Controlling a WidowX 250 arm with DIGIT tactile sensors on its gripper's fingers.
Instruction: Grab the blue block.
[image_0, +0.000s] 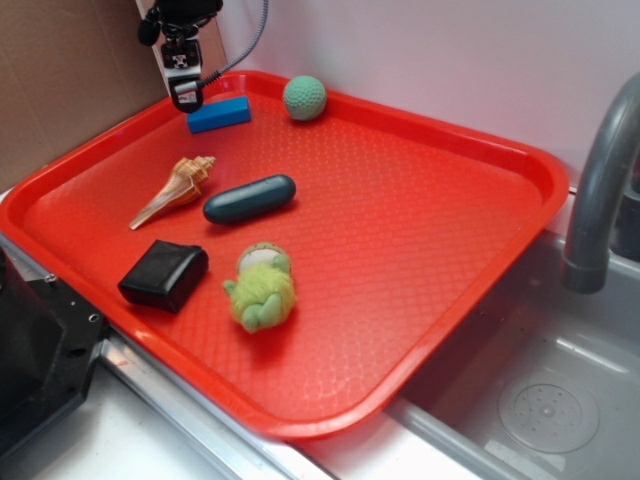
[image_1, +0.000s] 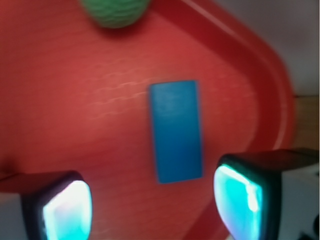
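Blue block (image_1: 176, 131): lying flat on the red tray (image_0: 420, 210) near its far corner, just beside the green ball (image_0: 304, 98) — not yet lifted.
Gripper (image_1: 152, 202): held above the block, fingers spread wide, nothing pinched.
Done: the approach, as judged.
Left: descent around the block, closing, lifting.
Alignment: the block's near end is seen between the fingers.

Kitchen-style setup: steel sink basin (image_0: 540, 400) with grey faucet (image_0: 600, 190), red serving tray (image_0: 480, 300) on counter, cardboard backdrop (image_0: 60, 80), white wall (image_0: 450, 60).
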